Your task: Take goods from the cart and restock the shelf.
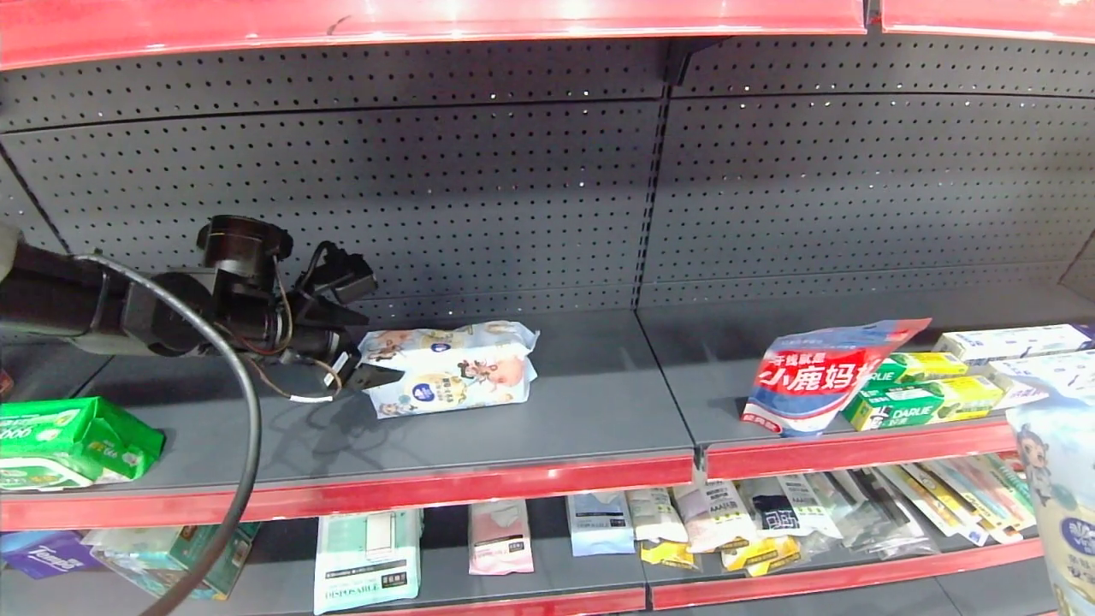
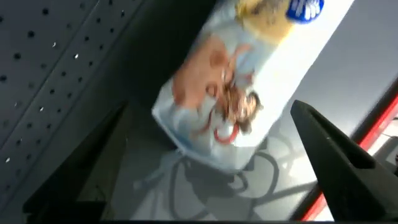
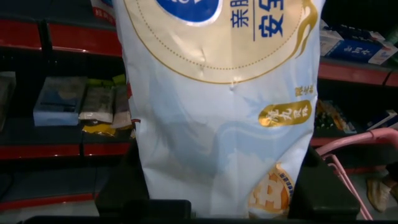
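On the left of the dark grey metal shelf (image 1: 556, 411) lies a green plastic-wrapped tissue pack (image 1: 73, 438). The left gripper (image 1: 368, 338) hangs over the shelf board with its jaws apart, at the near end of a white soft pack of wipes with cartoon print (image 1: 449, 368) lying flat. Farther right a red-and-white pouch (image 1: 821, 376) leans against green toothpaste boxes (image 1: 928, 398). The right gripper (image 3: 224, 186) has its jaws clamped on a tall white-and-blue pouch (image 1: 1056, 479), held before the shelf's right end.

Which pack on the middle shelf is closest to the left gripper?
The white-and-blue wipes pack lying mid-shelf: the open left gripper sits right at its end. The green pack and the red pouch lie far off to either side.
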You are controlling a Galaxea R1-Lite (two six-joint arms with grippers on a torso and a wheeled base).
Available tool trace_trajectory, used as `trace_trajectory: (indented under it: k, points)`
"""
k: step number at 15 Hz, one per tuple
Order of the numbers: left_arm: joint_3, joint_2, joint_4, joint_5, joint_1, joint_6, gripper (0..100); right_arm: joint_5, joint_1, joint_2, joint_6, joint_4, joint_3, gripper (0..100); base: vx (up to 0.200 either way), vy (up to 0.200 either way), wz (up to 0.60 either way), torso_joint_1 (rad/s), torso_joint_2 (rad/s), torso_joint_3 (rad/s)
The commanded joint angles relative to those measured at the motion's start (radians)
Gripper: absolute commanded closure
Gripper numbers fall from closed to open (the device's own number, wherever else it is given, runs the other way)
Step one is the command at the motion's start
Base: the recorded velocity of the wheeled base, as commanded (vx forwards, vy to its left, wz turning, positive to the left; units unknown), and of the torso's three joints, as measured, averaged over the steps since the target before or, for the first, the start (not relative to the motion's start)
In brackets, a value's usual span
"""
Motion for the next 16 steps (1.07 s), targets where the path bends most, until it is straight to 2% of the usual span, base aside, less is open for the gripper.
trace_trajectory:
  k: [1,9,14,15,16]
  points:
    - [-0.056,0.045,0.012,-0.010,-0.014,0.000,0,0.001,0.000,0.003,0.000,0.000,-0.001,100,0.000,0.000,0.00,0.000,0.00,0.000]
    - [-0.116,0.136,0.021,-0.015,-0.059,0.000,0,0.001,0.000,0.005,-0.002,0.000,-0.001,100,0.000,0.000,0.00,0.000,0.00,0.000]
    - [-0.114,0.136,0.040,-0.021,-0.074,0.005,0,0.001,0.000,0.005,-0.002,0.000,-0.001,100,0.000,0.000,0.00,0.000,0.00,0.000]
    - [-0.107,0.138,0.040,-0.027,-0.066,0.028,100,0.001,0.000,0.005,-0.002,0.000,-0.001,100,0.000,0.000,0.00,0.000,0.00,0.000]
    - [-0.099,0.138,0.040,-0.027,-0.065,0.031,100,0.001,0.000,0.006,-0.002,0.000,-0.001,100,0.000,0.000,0.00,0.000,0.00,0.000]
